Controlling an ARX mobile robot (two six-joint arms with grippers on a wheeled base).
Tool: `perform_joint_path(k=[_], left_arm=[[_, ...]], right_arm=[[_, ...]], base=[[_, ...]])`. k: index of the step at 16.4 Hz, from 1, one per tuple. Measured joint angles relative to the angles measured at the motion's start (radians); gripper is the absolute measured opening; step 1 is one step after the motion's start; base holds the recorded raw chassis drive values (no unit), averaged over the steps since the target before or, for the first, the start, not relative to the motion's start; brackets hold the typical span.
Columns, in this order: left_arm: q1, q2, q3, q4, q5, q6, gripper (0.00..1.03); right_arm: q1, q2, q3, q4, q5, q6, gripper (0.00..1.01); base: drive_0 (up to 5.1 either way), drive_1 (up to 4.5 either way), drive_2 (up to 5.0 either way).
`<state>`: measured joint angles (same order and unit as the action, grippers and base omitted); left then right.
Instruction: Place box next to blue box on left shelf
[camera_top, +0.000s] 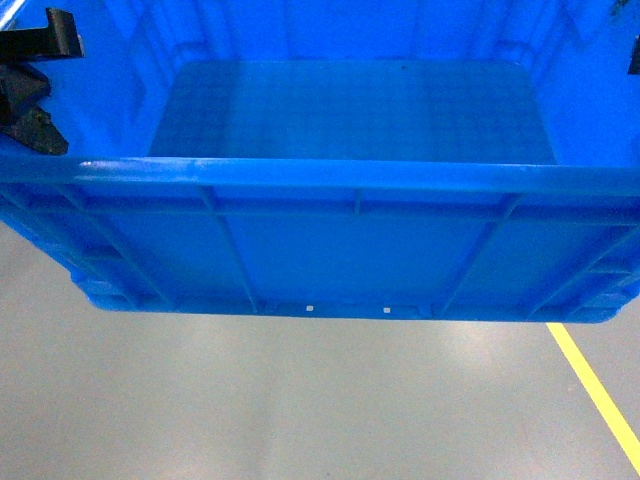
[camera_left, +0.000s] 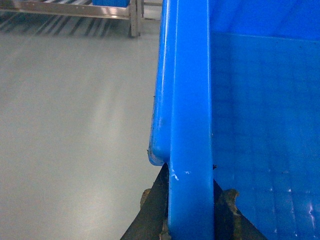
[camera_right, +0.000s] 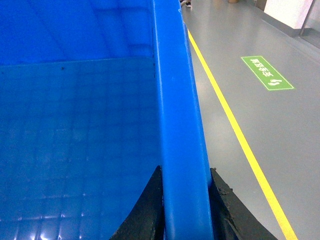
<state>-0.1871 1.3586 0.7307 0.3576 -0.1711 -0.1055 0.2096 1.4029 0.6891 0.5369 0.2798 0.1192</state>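
The box (camera_top: 340, 240) hangs above the floor (camera_top: 300, 400), both grippers' fingers (camera_left: 150, 210) clamped on its opposite rims, and I think uneven grip could tilt or drop it.

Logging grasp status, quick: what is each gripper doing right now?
Left gripper: shut on the box rim.
Right gripper: shut on the box's opposite rim.
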Motion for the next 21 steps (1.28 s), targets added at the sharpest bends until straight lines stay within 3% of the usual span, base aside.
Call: perform_joint_path(k=[21], left_arm=[[0.002, -0.002, -0.002, -0.003, 0.0, -0.001, 0.08]], right_arm=[[0.0, 0.0, 0.0, -0.002, -0.002, 0.0, 0.16]], base=[[0.1, 4.37, -4.1]])
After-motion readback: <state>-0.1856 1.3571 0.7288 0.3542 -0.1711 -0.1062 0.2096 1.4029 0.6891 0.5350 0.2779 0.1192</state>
